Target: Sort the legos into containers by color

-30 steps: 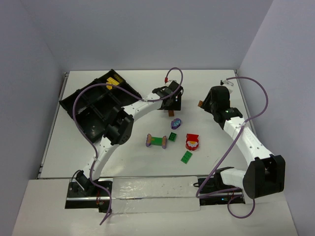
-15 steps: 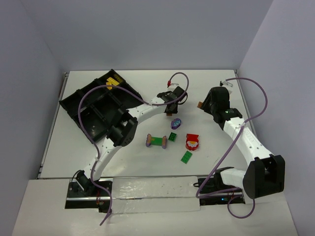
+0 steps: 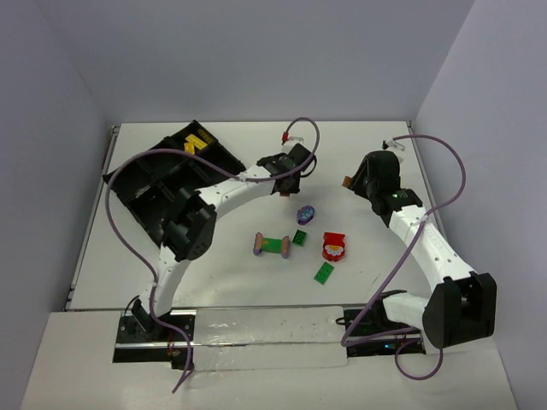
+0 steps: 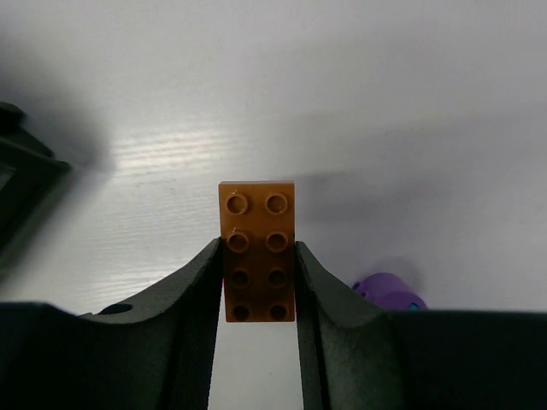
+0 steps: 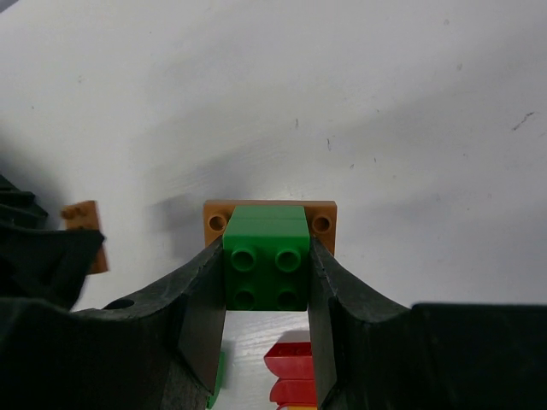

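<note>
Black divided tray (image 3: 128, 178) at ten o'clock, yellow bricks (image 3: 197, 142) lodged in its far compartment.
An orange-brown brick (image 4: 257, 224) is pinched by the left gripper (image 4: 259, 266) at twelve o'clock; a green brick (image 5: 266, 243) is pinched by the right gripper (image 5: 267, 286) at two o'clock.

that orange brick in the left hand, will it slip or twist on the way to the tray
Probably stiff and light: the orange brick is a small, hard-looking studded block. The fingers clamp its long flat sides near one end, so it may pivot slightly if bumped. Smooth plastic could slip.
</note>
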You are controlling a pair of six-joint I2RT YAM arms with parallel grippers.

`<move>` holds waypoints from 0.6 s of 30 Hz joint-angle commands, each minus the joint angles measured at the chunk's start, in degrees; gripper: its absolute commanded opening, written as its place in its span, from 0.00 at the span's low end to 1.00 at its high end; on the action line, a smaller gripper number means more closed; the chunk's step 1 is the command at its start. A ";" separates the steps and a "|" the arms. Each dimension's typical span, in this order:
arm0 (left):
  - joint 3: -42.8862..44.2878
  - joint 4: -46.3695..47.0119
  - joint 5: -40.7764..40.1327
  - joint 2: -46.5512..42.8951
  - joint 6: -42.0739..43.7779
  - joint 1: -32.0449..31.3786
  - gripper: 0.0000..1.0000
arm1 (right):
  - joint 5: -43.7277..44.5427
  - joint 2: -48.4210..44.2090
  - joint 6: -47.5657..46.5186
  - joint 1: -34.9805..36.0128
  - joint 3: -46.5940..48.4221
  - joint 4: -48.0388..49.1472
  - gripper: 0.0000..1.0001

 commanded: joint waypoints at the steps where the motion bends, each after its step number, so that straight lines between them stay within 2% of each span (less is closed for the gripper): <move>1: 1.40 1.50 -4.07 -10.49 1.81 2.05 0.00 | -0.18 -3.08 0.58 -0.27 1.07 0.70 0.00; 7: -0.84 -0.97 -5.50 -16.01 -1.89 7.99 0.00 | -0.31 -3.73 0.23 -0.18 1.14 0.38 0.00; 11: -7.55 2.64 -1.99 -19.44 -3.87 13.89 0.01 | -0.83 -3.33 0.29 -0.18 1.86 -0.46 0.00; 18: -10.96 4.71 0.43 -18.09 -6.54 21.23 0.00 | -2.58 -3.33 0.77 0.17 1.44 0.47 0.00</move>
